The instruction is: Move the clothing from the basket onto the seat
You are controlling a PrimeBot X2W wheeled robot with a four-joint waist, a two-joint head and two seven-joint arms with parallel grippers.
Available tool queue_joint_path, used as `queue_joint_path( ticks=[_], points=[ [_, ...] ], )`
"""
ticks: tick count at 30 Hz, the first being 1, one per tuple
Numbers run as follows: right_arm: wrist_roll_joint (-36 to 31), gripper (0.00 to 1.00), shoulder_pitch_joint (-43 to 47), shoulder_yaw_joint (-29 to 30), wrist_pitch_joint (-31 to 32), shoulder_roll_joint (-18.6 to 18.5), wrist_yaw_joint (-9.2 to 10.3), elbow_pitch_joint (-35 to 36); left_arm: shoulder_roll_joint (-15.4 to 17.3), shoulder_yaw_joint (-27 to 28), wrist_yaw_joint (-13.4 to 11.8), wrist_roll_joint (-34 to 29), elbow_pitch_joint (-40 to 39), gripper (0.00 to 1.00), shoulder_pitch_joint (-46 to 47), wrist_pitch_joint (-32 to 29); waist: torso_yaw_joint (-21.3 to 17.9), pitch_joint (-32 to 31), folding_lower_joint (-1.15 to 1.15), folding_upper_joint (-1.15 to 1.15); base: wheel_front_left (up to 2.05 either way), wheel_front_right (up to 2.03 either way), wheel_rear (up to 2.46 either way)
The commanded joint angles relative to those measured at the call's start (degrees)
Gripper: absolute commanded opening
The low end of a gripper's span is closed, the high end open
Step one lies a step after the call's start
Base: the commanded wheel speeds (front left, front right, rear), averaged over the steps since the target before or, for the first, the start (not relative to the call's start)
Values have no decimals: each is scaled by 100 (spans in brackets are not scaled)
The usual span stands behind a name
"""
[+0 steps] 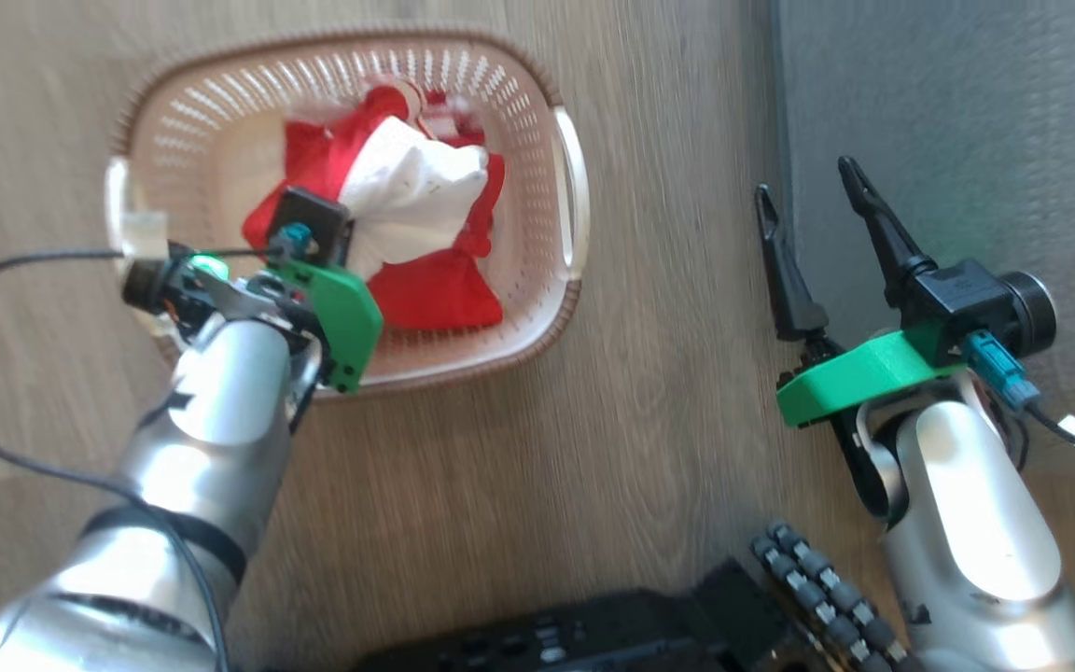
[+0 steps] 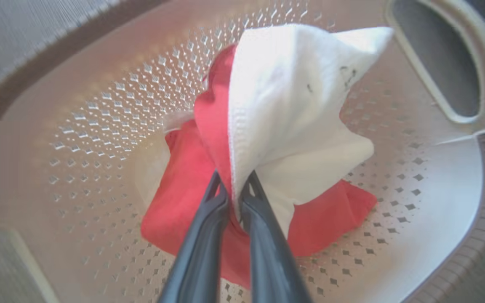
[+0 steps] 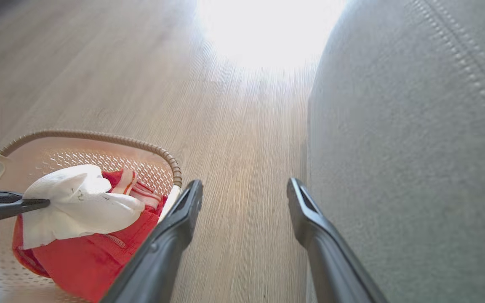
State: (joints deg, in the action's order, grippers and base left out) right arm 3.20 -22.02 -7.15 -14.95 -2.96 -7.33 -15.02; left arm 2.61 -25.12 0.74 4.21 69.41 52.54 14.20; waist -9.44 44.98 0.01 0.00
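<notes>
**Head, left wrist and right wrist views.** One basket stands on the wooden floor. Its brown rim is broken by its two white handles, which sit on the short sides. The clothing, a red and white heap, lies inside the basket, toward the right-handle end. Bare perforated wall and floor are free around it on the other sides. The number of garments in the heap cannot be told.

The left end effector reaches into the basket. Its two dark fingers are pinched together on a fold where the white cloth meets the red. The white part is drawn up into a peak above the heap.

A strip of open floor separates the basket's right rim from the straight left edge of the one grey seat. The right end effector hovers at that edge. Its two fingers are spread wide and hold nothing, one over the floor and one over the seat. A line of pale stitching follows the seat's rounded border. The robot's dark base closes the near side of the floor.
</notes>
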Motion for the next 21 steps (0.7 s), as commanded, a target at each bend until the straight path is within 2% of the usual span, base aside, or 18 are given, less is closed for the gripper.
queue_joint_path(
  ticks=[1, 9, 15, 21],
  points=[
    [24, 100, 259, -56, -5, 8, -16, 28, 68, 154, -53, 47, -301, 0, -299, 77, 266, -716, -1, 0, 0, 0, 0],
    [16, 100, 514, -6, -5, 8, -16, -331, 180, 460, -290, 177, -1918, 0, -1338, 79, 591, -1919, -1, 0, 0, 0, 0],
    [0, 100, 748, -20, -5, 8, -16, -497, 202, 684, -404, 112, -3127, 0, -1901, 79, 810, -2565, -1, 0, 0, 0, 0],
    [-7, 100, 922, -46, -5, 8, -16, -588, 185, 852, -467, 20, -3994, 0, -2227, 79, 955, -3005, -1, 0, 0, 0, 0]
  ],
)
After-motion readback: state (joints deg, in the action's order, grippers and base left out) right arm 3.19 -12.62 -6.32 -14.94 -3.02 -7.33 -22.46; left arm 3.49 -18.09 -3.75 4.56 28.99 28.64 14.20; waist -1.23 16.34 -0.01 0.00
